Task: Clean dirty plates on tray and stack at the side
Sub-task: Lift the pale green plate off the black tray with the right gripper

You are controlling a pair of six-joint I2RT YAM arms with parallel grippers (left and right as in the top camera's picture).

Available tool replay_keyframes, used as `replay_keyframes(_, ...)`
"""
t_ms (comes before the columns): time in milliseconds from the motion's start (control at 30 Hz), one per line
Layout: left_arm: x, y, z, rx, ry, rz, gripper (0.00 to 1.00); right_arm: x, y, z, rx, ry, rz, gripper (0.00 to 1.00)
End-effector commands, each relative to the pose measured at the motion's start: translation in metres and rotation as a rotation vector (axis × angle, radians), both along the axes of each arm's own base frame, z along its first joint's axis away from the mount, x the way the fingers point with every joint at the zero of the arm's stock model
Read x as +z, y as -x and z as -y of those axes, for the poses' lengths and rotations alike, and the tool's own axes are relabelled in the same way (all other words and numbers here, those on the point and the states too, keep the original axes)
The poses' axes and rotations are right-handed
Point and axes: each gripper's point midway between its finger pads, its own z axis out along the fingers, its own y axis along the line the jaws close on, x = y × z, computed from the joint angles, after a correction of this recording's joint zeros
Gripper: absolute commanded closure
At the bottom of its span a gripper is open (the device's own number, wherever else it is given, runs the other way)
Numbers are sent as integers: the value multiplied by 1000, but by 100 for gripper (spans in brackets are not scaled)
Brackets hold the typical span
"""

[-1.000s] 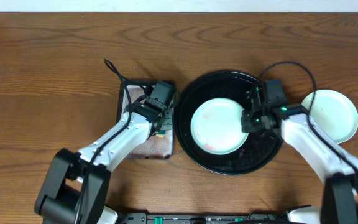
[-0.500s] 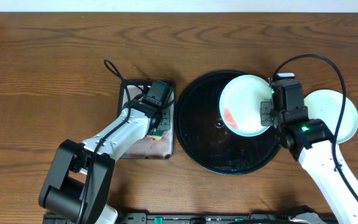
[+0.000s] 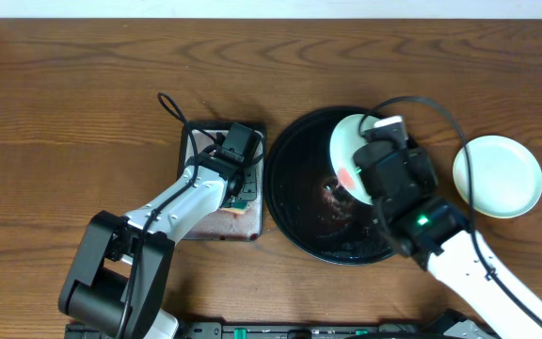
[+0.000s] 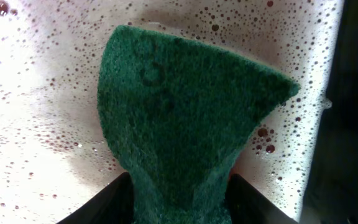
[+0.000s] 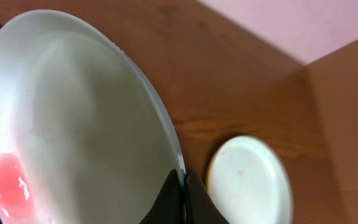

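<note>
My right gripper (image 5: 182,186) is shut on the rim of a mint-green plate (image 5: 73,124), held tilted on edge above the black tray (image 3: 299,212). A red sauce smear (image 5: 5,180) marks the plate's low side. From overhead the plate (image 3: 346,151) shows beside the right wrist. A second pale plate (image 3: 497,176) lies flat on the table to the right. My left gripper (image 4: 182,199) is down in the grey metal tray (image 3: 222,224), its fingers opening around a dark green sponge (image 4: 179,112).
The grey tray's floor (image 4: 42,93) is covered in foamy, reddish-speckled water. Wet drops and residue sit at the black tray's centre (image 3: 332,193). A black cable (image 3: 172,105) loops off the grey tray's far corner. The wooden table (image 3: 64,113) stretches to the left and back.
My right arm lifted the mint plate off the black tray's floor, swung it right, then tipped it on edge over the tray. The left gripper stayed at the sponge.
</note>
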Motion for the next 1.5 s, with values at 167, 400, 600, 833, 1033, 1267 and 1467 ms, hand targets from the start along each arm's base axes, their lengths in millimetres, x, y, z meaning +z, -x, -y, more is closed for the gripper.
replay_keyframes(167, -11, 11, -6, -5, -17, -47, 50, 50, 13, -8, -43, 207, 193, 99)
replay_keyframes(400, -11, 12, -6, -5, -18, -50, 46, 59, 13, -13, -36, 237, 225, 99)
replay_keyframes(600, -11, 13, -7, -5, -20, -53, 46, 59, 13, -13, -36, 236, 225, 99)
replay_keyframes(833, -12, 17, -9, -5, -29, -73, 93, 59, 13, -13, -35, 236, 225, 99)
replay_keyframes(1033, -9, 14, -14, -4, -58, -51, 55, 59, 13, -13, -36, 236, 225, 99)
replay_keyframes(1267, 13, -15, -5, -32, -29, 85, 32, 61, 12, -15, -39, 221, 238, 99)
replay_keyframes(1467, 10, -25, 0, -31, -14, 121, 32, 61, 12, -15, -39, 219, 240, 99)
